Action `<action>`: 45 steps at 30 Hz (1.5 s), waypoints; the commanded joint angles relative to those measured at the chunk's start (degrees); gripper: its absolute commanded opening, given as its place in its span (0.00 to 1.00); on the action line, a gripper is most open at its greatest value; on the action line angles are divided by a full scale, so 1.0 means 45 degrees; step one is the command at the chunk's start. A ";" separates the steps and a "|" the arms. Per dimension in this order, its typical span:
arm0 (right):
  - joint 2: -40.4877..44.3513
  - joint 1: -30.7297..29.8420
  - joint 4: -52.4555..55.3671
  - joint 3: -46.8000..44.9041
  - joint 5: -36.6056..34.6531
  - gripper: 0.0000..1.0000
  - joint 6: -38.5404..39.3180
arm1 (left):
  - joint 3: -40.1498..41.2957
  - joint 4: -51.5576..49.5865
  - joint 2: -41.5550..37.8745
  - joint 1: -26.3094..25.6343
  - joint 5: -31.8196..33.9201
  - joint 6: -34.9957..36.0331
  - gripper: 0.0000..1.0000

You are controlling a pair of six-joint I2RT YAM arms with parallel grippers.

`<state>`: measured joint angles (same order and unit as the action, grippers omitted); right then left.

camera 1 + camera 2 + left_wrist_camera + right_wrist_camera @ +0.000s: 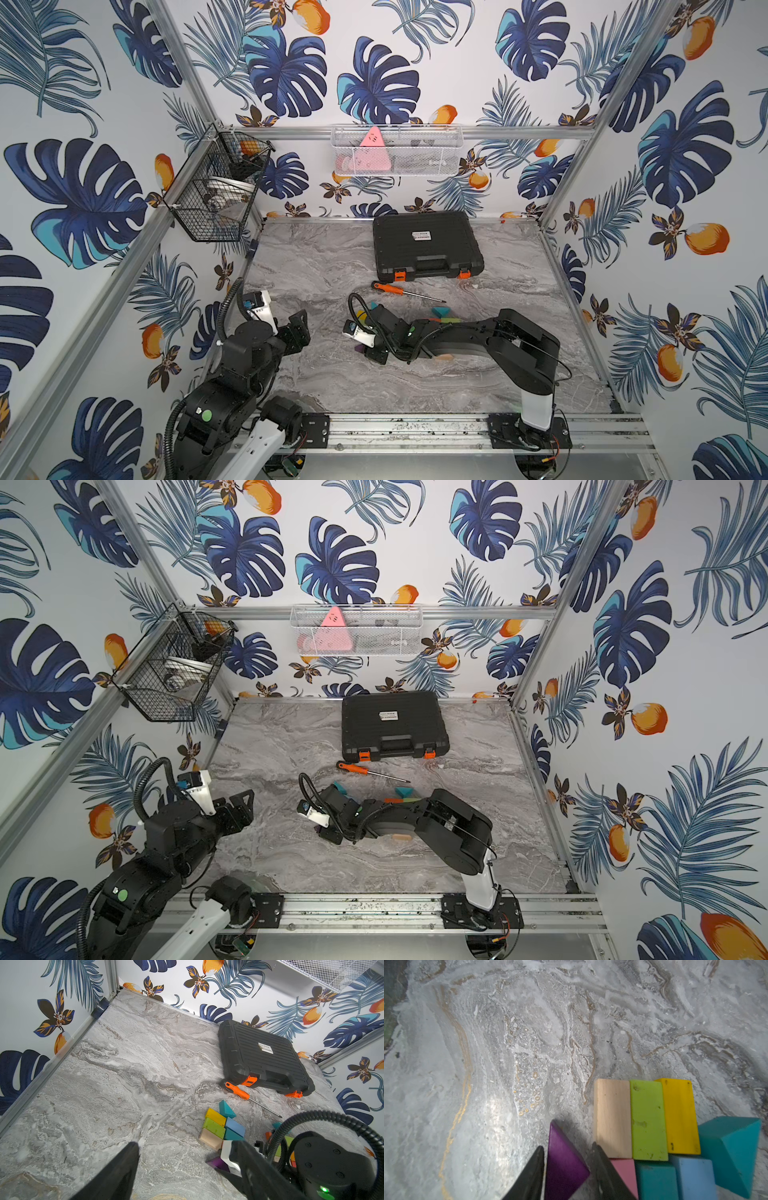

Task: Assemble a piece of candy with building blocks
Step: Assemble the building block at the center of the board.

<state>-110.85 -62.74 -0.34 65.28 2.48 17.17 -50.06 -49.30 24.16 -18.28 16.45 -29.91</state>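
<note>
Building blocks (648, 1120), matte painted wood; right claw (567, 1145) straddles the purple wedge (564, 1167), grip unclear; left claw (185, 1145) wide.

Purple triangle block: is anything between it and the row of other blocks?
Yes: one finger of the right gripper stands between the purple triangle and the plain wood block and pink block.

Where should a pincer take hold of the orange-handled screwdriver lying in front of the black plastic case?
Probably by its thick handle, from straight above, fingers closing across it. The orange-handled screwdriver lies flat on the grey marble tabletop, so only its sides offer purchase, and the thin metal shaft gives little to pinch.
</note>
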 commanded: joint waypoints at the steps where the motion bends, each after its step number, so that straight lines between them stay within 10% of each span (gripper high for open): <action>1: 0.0146 -0.0023 -0.0198 0.0007 0.0094 0.41 -0.0046 | 0.0012 0.0206 0.0038 0.0020 0.0011 0.0143 0.79; 45: -0.0040 -0.0013 -0.0380 -0.0165 -0.0864 0.42 -0.0417 | 0.0024 0.0309 0.0163 0.0127 -0.0217 0.0202 0.79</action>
<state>-111.33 -62.67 -1.52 64.27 -1.23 15.84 -49.89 -48.90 24.91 -17.91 15.51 -29.89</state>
